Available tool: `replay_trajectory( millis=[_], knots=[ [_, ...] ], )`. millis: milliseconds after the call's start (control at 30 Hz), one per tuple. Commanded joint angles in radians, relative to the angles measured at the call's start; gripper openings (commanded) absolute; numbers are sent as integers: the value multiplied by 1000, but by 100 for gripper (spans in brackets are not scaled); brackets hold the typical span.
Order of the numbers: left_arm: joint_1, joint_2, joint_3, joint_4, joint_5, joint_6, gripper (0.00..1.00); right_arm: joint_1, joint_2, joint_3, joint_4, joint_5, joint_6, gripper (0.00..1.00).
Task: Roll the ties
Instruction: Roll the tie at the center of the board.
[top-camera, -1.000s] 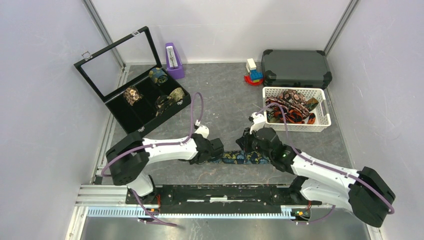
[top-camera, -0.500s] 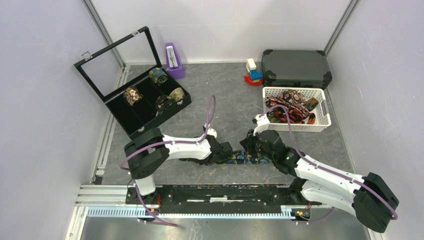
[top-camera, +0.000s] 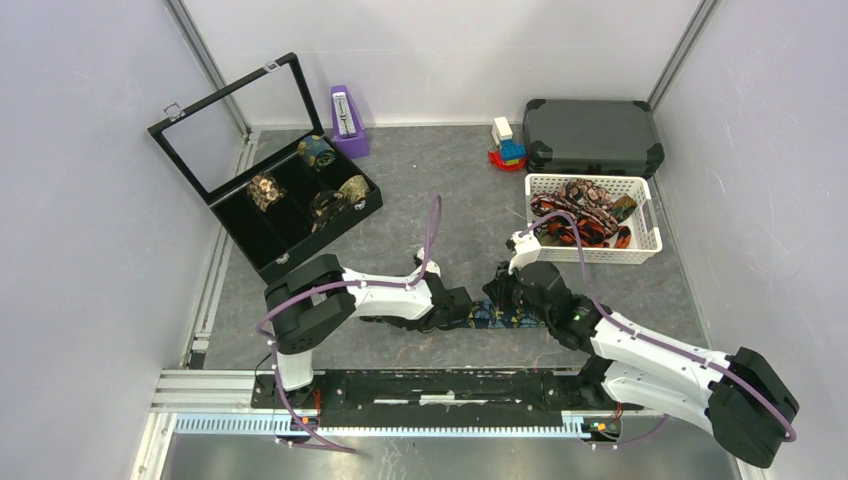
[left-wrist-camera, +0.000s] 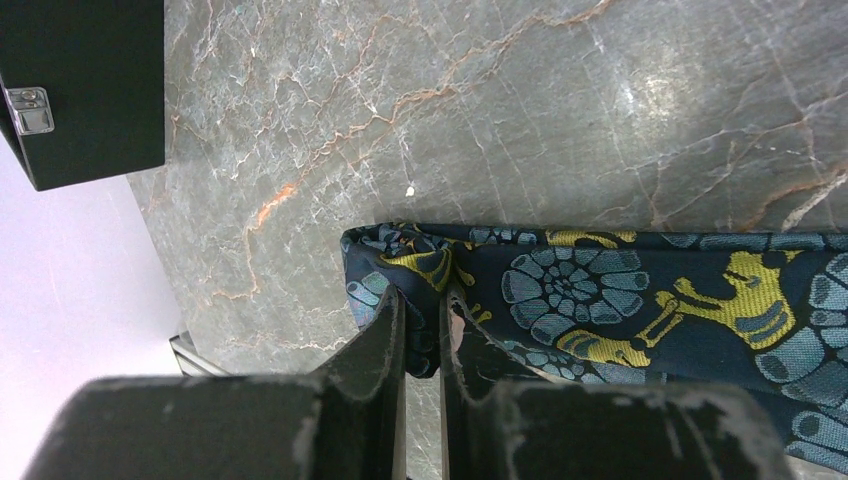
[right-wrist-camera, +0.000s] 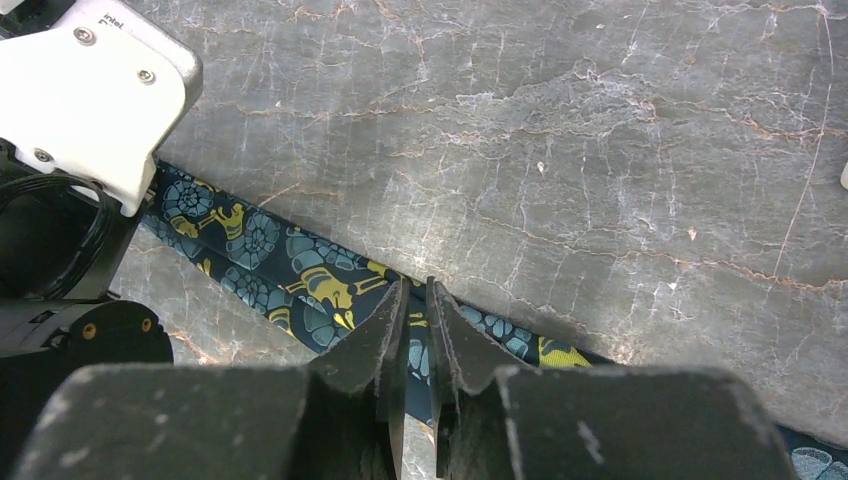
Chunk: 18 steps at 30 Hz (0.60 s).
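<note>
A: Where's the navy paisley tie (top-camera: 505, 316)?
B: Flat on the grey surface (top-camera: 450, 200), stretched between the two arms.
A: Left fingers (left-wrist-camera: 375, 345)?
B: Clenched on the tie's folded-over left end.
A: Right fingers (right-wrist-camera: 385, 340)?
B: Nearly together, just above the fabric further along the strip.
A: Other ties (top-camera: 580, 215)?
B: Heaped in the white basket (top-camera: 600, 256). Four coils (top-camera: 265, 190) sit in the black display box (top-camera: 250, 238).

Left tool (top-camera: 468, 308) — tie (top-camera: 517, 319) — right tool (top-camera: 502, 300)

Left fingers (left-wrist-camera: 385, 340) and right fingers (right-wrist-camera: 390, 335) nearly together
</note>
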<state>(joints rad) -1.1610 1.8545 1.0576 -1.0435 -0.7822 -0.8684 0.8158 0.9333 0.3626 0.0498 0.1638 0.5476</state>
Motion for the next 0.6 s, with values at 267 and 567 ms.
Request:
replay_trajectory(
  millis=[267, 567],
  knots=[
    [-9, -2, 26, 120, 106, 65, 26, -4, -15, 1, 5, 19, -9, 18],
    [-8, -23, 20, 141, 121, 80, 42, -4, -8, 6, 7, 13, -5, 18]
  ],
)
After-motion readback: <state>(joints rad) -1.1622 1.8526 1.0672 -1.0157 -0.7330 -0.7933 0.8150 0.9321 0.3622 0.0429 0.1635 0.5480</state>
